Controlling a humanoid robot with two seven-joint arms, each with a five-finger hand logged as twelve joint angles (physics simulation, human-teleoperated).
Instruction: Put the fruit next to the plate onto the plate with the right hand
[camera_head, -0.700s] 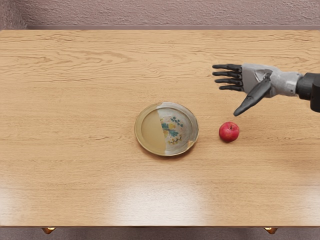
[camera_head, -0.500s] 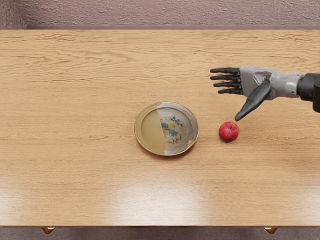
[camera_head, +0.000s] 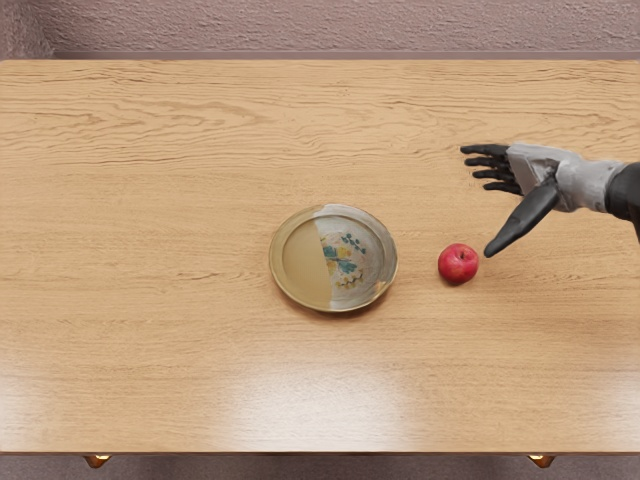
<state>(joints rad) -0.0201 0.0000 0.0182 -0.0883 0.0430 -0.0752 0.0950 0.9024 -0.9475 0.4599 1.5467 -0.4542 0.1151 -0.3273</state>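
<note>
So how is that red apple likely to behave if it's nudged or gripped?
The apple looks round and sits free on the flat table, so a nudge would probably roll it. Its smooth-looking skin may slip in a loose grasp. It looks rigid, so the open right hand can likely grip firmly.

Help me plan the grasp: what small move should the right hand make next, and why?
Probably ease the right hand down-left in the picture until it is over the apple. The hand is open, fingers spread, holding nothing, up and right of the apple and apart from it; the apple lies on the table right of the plate, not on it.
</note>
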